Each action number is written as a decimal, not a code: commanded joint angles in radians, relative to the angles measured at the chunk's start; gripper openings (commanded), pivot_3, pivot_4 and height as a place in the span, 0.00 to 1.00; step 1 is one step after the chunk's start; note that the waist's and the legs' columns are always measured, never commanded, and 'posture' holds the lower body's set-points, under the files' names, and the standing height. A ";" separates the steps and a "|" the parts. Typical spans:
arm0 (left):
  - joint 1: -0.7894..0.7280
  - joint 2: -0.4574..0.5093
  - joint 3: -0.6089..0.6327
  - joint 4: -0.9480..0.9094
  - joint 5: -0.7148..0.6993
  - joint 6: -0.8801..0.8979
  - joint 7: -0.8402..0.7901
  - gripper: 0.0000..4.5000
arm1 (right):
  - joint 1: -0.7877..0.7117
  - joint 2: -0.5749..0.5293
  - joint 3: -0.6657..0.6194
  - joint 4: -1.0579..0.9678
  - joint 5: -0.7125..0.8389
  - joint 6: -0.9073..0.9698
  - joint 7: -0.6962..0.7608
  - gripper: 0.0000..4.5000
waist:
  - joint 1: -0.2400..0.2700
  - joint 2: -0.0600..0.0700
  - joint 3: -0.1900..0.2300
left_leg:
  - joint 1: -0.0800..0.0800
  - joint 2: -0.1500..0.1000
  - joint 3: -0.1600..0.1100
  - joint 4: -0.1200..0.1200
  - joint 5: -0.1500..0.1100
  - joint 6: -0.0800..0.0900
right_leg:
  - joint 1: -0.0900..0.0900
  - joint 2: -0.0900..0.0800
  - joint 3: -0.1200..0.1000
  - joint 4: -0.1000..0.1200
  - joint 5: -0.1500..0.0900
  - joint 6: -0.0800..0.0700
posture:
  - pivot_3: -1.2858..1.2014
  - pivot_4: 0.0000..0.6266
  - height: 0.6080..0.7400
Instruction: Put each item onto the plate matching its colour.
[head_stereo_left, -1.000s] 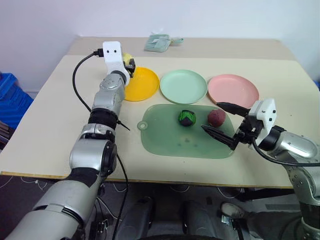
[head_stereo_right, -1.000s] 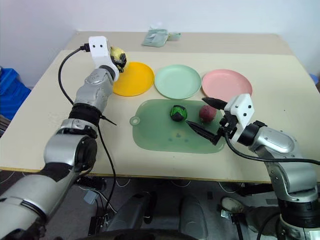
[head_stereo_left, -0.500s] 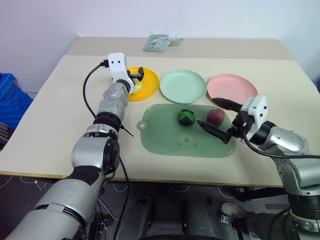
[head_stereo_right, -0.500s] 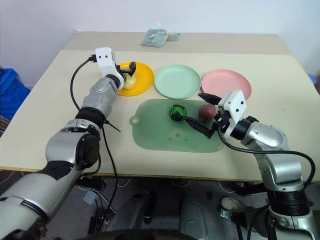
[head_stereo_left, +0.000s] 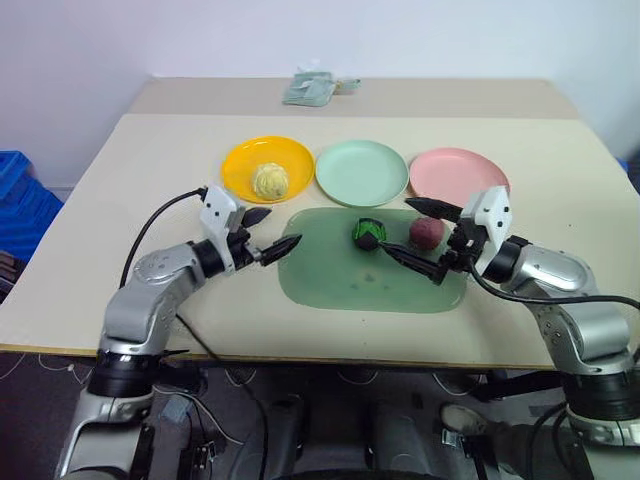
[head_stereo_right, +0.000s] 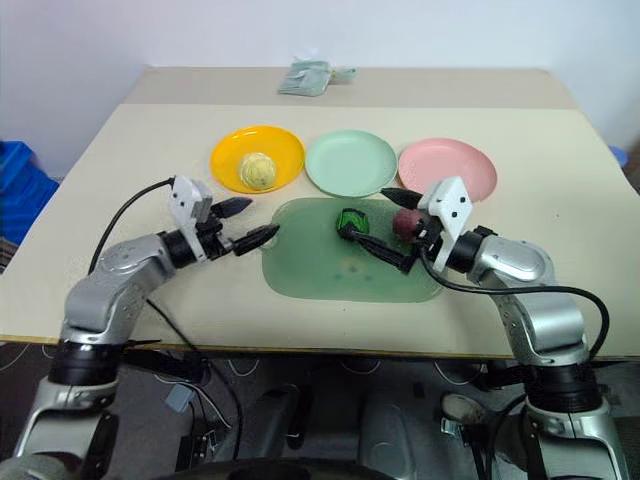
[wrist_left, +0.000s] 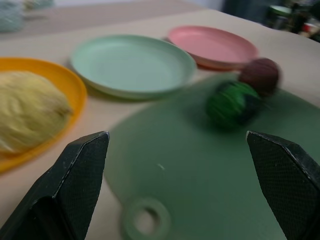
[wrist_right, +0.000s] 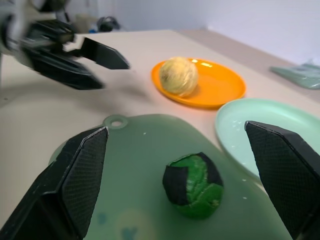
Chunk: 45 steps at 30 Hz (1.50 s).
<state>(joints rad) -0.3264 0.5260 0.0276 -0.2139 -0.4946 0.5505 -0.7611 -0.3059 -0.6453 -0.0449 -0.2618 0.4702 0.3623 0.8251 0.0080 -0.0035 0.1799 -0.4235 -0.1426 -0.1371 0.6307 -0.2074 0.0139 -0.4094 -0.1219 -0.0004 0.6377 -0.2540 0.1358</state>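
Note:
The pale yellow lump lies on the orange-yellow plate. Beside that plate stand the mint green plate and the pink plate, both bare. On the green mat sit the green-and-black lump and the red-purple lump. My left gripper stands open and holds nothing at the mat's left end, pointing across it. My right gripper is open over the mat's right part. The green-and-black lump lies just ahead of its fingertips. In the head view the red-purple lump shows between its fingers.
A folded pale cloth lies at the table's far edge. A blue crate stands on the floor left of the table. Bare tabletop runs along the front edge and both sides of the mat.
My left gripper opened and left the yellow lump on the orange-yellow plate. The arm then drew back to the mat's left end. The right gripper edged slightly toward the green-and-black lump.

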 joint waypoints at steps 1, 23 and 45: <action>0.101 0.097 0.094 -0.154 -0.073 0.011 -0.083 1.00 | -0.060 0.028 0.043 0.068 -0.049 -0.032 0.008 1.00 | -0.003 0.000 0.000 | 0.000 0.000 0.000 -0.001 0.000 0.001 | 0.000 0.000 0.000 -0.001 0.000 0.000 | 0.52 0.24 1.00; 0.545 0.268 0.384 -0.296 -0.189 -0.200 -0.373 1.00 | -0.358 0.195 0.212 0.630 -0.285 -0.183 0.112 0.94 | -0.022 0.003 0.000 | 0.002 0.004 0.001 -0.008 0.000 -0.002 | -0.004 0.003 0.001 -0.004 0.000 -0.006 | 0.52 0.24 1.00; 0.513 0.199 0.320 -0.371 -0.192 -0.152 -0.172 1.00 | -0.868 0.378 0.103 1.134 -0.392 -0.266 -0.262 0.34 | -0.024 0.004 0.001 | 0.003 0.004 0.001 -0.016 0.005 -0.008 | -0.012 0.005 0.005 -0.004 0.003 -0.007 | 0.52 0.24 1.00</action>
<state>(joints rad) 0.1923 0.7311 0.3466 -0.5542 -0.6763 0.4019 -0.9505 -1.1312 -0.2777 0.0807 0.7935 0.0986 0.1504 0.6106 -0.0162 0.0007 0.1809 -0.4206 -0.1389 -0.1360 0.6137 -0.2015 0.0046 -0.4216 -0.1170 0.0048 0.6341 -0.2514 0.1283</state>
